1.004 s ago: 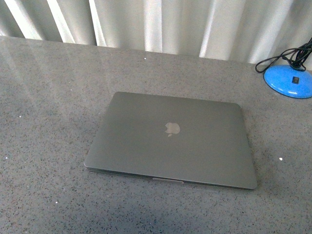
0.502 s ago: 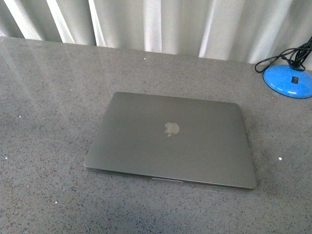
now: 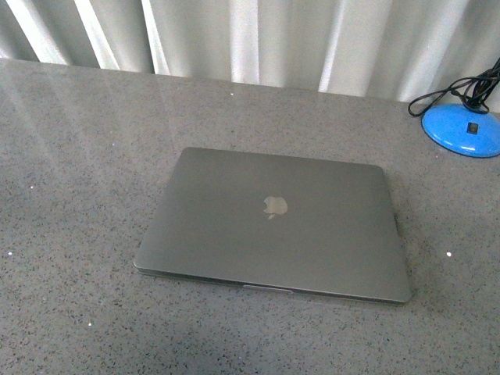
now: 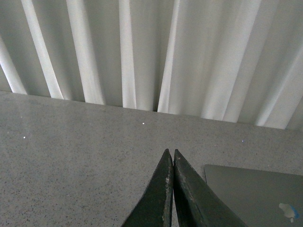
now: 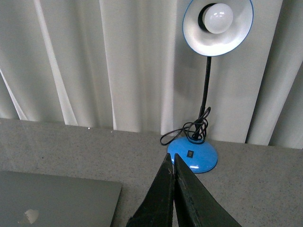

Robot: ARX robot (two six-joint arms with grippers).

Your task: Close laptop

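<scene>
At the centre of the speckled grey table lies the laptop, lid fully down and flat, apple logo up, its front edge toward six o'clock and its hinge edge toward twelve; judged from this, the closing appears done. White curtains hang along the table's far edge at twelve o'clock. Toward two o'clock, well apart from the laptop, stands a blue desk lamp on its round base, with a black cord coiled beside the base. Neither arm shows in the front view. The left gripper has its two dark fingers pressed together with nothing between them, held above bare table just beside the laptop's far left corner; the right gripper is likewise pinched closed and empty, pointing toward the lamp base, with the laptop's right corner near it. Risks from here are modest. Any further downward press on the already flat lid would load the screen and hinge to no purpose, and the pointed fingertips could scratch the metal. A sideways sweep of the right arm toward two o'clock could catch the cord or tip the top-heavy lamp. A careless retreat of either arm across the lid could drag the laptop over the smooth surface.
</scene>
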